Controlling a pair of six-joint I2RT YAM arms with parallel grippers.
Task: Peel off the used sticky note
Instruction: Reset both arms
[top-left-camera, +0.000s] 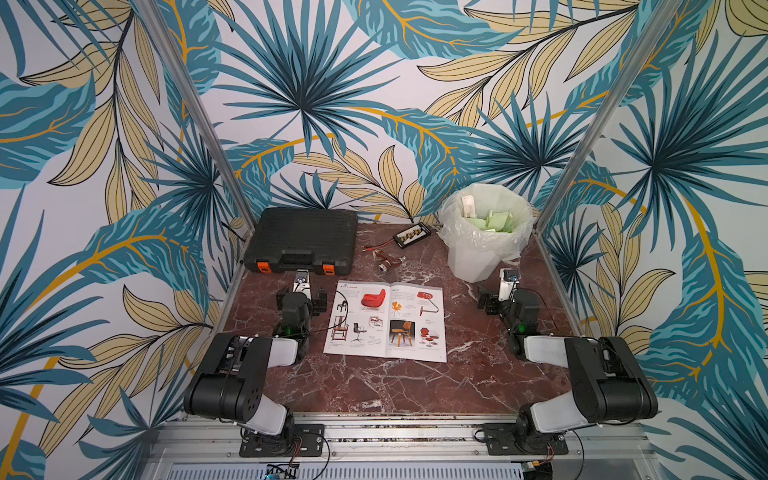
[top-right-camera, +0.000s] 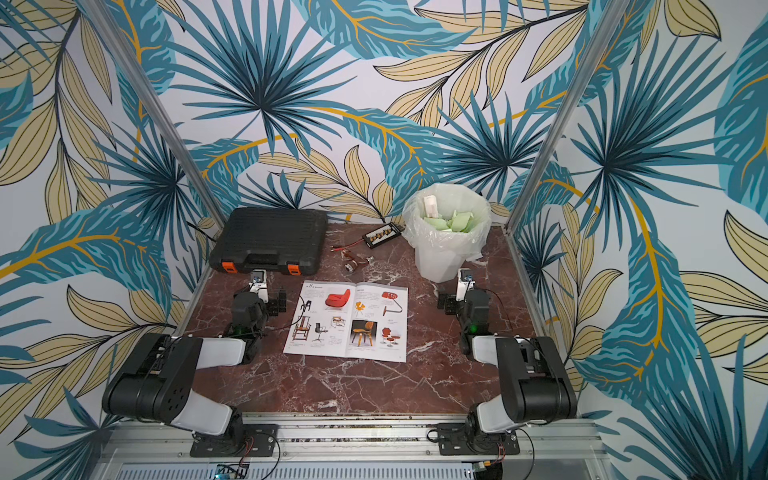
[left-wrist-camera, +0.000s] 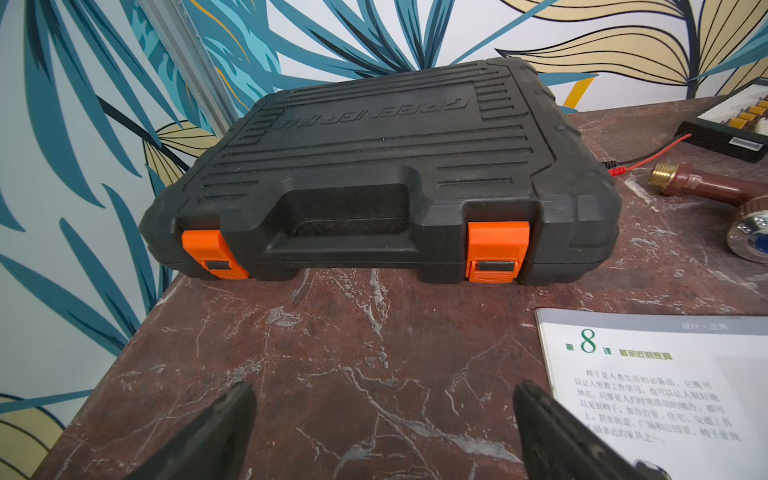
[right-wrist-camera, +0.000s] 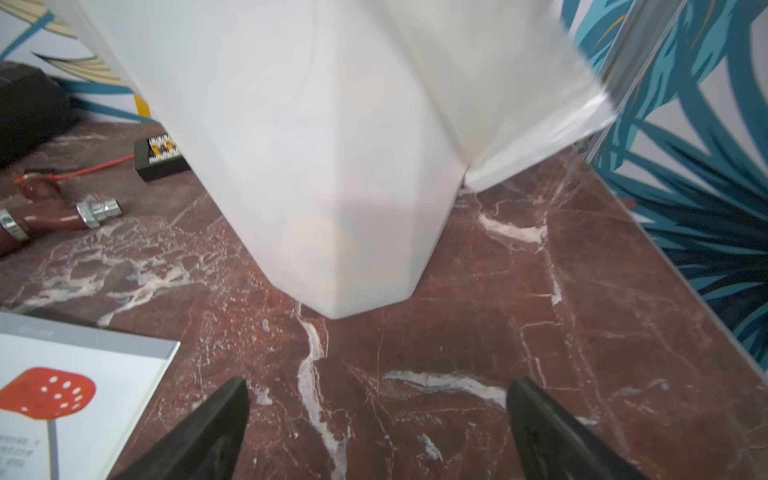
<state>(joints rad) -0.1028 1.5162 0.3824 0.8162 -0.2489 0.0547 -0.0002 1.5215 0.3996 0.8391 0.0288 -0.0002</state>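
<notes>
The left gripper (left-wrist-camera: 382, 395) and the right gripper (right-wrist-camera: 378, 390) hold their jaws wide apart, gripping nothing, either side of the open illustrated furniture booklet (top-left-camera: 386, 320). Pale green sticky notes (top-left-camera: 496, 222) lie inside the bag-lined white plastic bin (top-left-camera: 473, 262).

I see walls (top-left-camera: 299, 104) on three sides of the cell, all covered with the same wallpaper of big teal and beige palm leaves with yellow stems on a pale ground. From the two back corners rise the left post (top-left-camera: 196, 116) and the right post (top-left-camera: 599, 120), both of aluminium. The tabletop (top-left-camera: 395, 386) is dark red marble with white veins. An aluminium rail (top-left-camera: 395, 434) runs along its near edge. The light is soft and even.
</notes>
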